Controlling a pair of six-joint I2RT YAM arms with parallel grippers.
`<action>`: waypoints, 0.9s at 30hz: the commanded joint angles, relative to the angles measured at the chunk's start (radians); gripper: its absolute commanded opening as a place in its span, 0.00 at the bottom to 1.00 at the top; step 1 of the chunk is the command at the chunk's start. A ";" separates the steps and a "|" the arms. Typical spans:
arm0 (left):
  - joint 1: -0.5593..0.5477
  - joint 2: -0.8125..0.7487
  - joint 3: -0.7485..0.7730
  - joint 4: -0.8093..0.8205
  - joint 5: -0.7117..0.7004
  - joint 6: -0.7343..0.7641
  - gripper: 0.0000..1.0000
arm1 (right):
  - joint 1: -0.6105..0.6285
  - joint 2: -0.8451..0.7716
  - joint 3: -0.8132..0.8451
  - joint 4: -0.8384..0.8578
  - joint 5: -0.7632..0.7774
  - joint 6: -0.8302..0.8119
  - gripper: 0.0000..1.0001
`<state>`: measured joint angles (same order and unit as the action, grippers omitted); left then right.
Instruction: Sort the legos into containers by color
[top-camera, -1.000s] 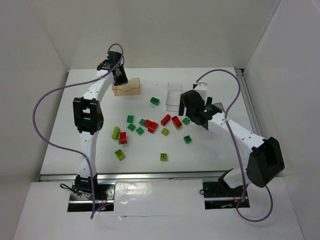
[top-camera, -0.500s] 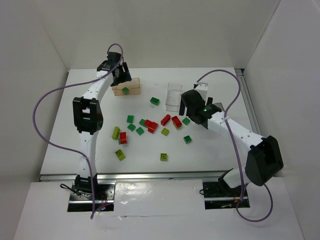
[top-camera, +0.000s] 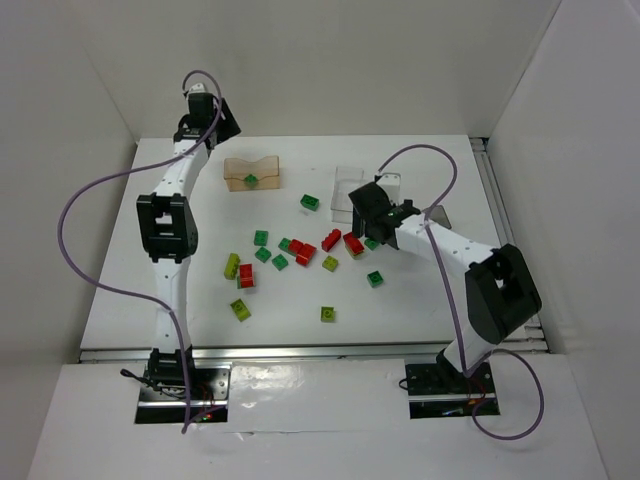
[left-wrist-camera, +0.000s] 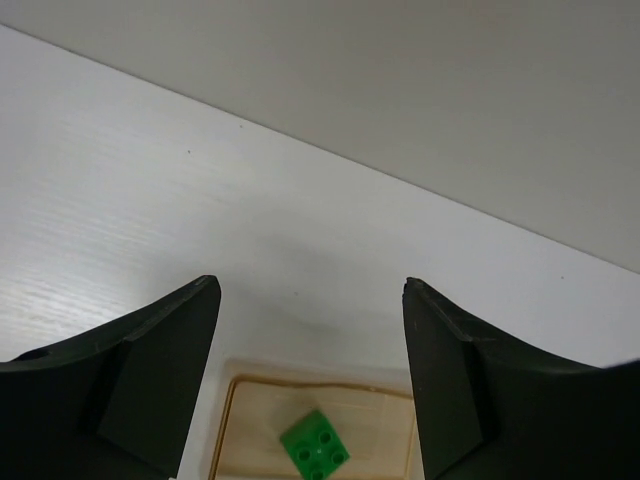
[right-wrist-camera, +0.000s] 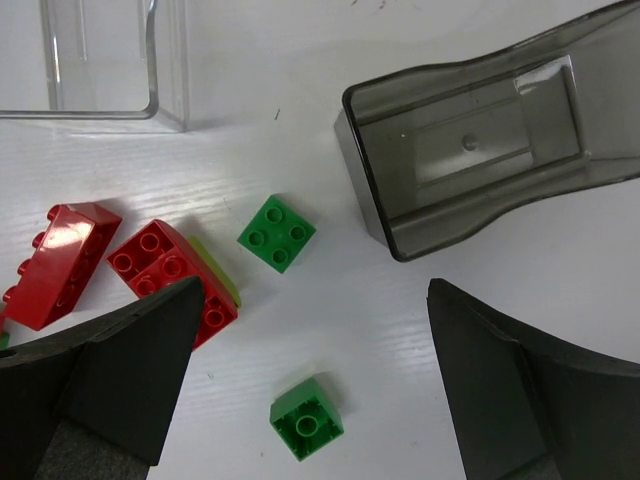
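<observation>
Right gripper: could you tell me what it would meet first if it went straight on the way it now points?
Probably the green four-stud brick just beyond the open right gripper, or the bare table beside it; depth is unclear.

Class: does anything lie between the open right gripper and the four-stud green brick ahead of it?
Nothing visible does: the green brick lies in the clear ahead of the right gripper, red bricks to one side.
</observation>
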<state>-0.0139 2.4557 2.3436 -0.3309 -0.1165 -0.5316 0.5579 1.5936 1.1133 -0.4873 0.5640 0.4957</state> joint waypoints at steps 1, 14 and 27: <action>-0.012 0.091 0.014 0.131 0.001 -0.022 0.82 | -0.006 0.035 0.068 0.024 0.023 -0.016 1.00; 0.008 -0.087 -0.328 0.249 0.345 -0.047 0.71 | -0.024 0.029 0.082 0.001 0.054 -0.006 1.00; -0.043 -0.324 -0.606 0.115 0.387 -0.005 0.62 | -0.033 -0.125 -0.009 -0.023 0.063 0.012 1.00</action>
<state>-0.0250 2.1929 1.7409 -0.1791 0.2649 -0.5560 0.5335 1.5246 1.1179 -0.5018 0.5930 0.4946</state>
